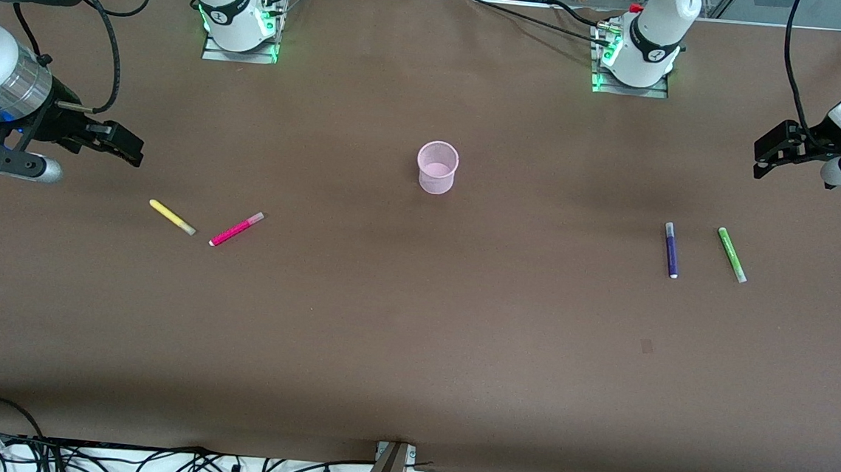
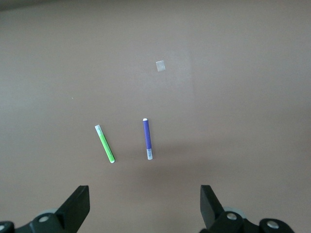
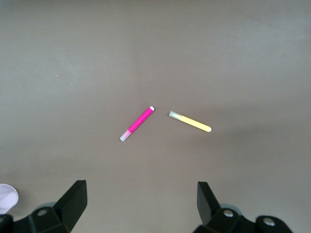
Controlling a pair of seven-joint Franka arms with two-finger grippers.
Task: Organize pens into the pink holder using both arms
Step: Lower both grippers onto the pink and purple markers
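Currently nothing held: left gripper [image 2: 144,208] wide open above purple pen [image 1: 672,250] and green pen [image 1: 731,255]; right gripper [image 3: 141,206] wide open above magenta pen [image 1: 236,229] and yellow pen [image 1: 171,217]. Pink holder [image 1: 437,167] upright mid-table, empty. Advisable: descend straight, straddle one pen crosswise at mid-barrel.

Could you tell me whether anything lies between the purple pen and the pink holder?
Nothing visible does: only bare table separates the purple pen from the pink holder. The green pen lies beside it, toward the left arm's end.
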